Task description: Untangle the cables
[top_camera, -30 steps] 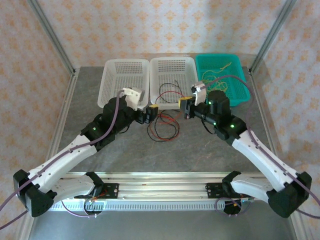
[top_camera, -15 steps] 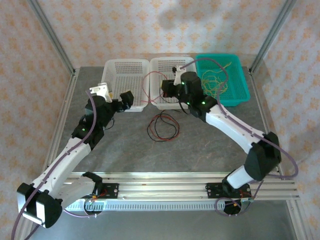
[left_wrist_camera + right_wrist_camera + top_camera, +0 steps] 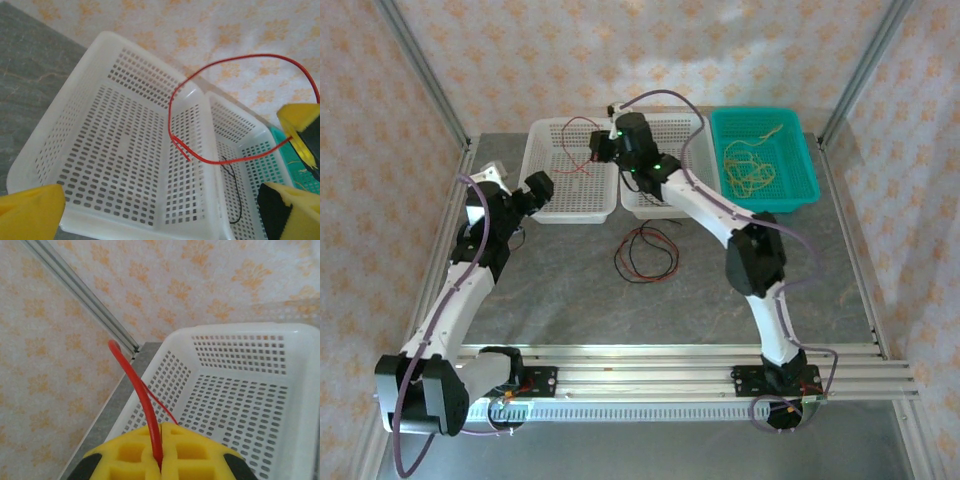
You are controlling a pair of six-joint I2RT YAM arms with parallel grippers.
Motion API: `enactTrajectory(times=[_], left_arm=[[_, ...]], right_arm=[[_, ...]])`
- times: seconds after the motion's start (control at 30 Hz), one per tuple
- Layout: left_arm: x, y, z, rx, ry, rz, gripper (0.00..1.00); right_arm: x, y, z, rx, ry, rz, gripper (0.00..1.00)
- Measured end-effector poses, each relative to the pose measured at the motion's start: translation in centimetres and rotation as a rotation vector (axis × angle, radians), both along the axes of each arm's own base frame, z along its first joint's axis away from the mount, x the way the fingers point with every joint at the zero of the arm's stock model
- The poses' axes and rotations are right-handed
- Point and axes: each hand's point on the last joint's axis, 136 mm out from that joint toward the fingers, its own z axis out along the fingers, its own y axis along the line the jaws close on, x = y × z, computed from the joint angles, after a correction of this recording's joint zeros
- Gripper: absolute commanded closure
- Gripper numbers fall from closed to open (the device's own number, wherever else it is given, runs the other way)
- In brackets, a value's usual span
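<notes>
Three baskets along the far edge (two white, one teal). My right gripper (image 3: 160, 447) is clamped on one red cable (image 3: 150, 412), held above the left white basket (image 3: 533, 160). My left gripper (image 3: 530, 192) gapes wide and holds nothing, just near-left of that basket. One black cable (image 3: 239, 200) lies in the middle white basket (image 3: 698, 140). One red-and-black tangle (image 3: 645, 252) lies on the table (image 3: 570, 300), near of the baskets. Yellow cables (image 3: 750, 165) are in the teal basket (image 3: 807, 165); I cannot count them.
</notes>
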Motion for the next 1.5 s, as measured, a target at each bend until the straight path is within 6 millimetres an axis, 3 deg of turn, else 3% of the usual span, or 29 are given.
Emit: enactTrajectory(times=[0.17, 0.3, 0.5, 0.67, 0.93, 1.1, 1.33, 1.5], left_arm=[[0.5, 0.8, -1.5, -0.018, 0.041, 0.007, 0.00], [0.4, 0.8, -2.6, -0.024, 0.065, 0.001, 0.01], [0.1, 0.7, -3.8, -0.024, 0.087, -0.004, 0.01], [0.1, 0.6, -3.9, -0.025, 0.089, -0.009, 0.01], [-0.5, -0.1, -5.1, -0.033, 0.111, -0.035, 0.01], [-1.2, -2.3, -4.2, 0.002, 0.088, -0.081, 0.01], [-2.9, -5.9, -3.3, 0.040, 0.049, -0.151, 0.01], [-3.8, -8.6, -4.2, 0.069, 0.070, -0.202, 0.01]], right_arm=[[1.9, 3.2, -2.7, -0.009, 0.009, 0.006, 1.00], [3.0, 4.5, -5.5, -0.024, 0.020, 0.001, 0.99], [4.0, 5.0, -9.9, -0.077, 0.053, -0.008, 0.78], [4.2, 4.7, -11.2, -0.139, 0.045, -0.010, 0.65], [4.2, 4.3, -10.6, -0.193, 0.012, -0.006, 0.58], [3.1, 3.2, -8.2, -0.215, 0.008, -0.007, 0.51], [-1.1, -0.9, -1.8, -0.207, -0.024, -0.023, 0.41], [-4.7, -4.6, 0.3, -0.182, -0.047, -0.053, 0.38]])
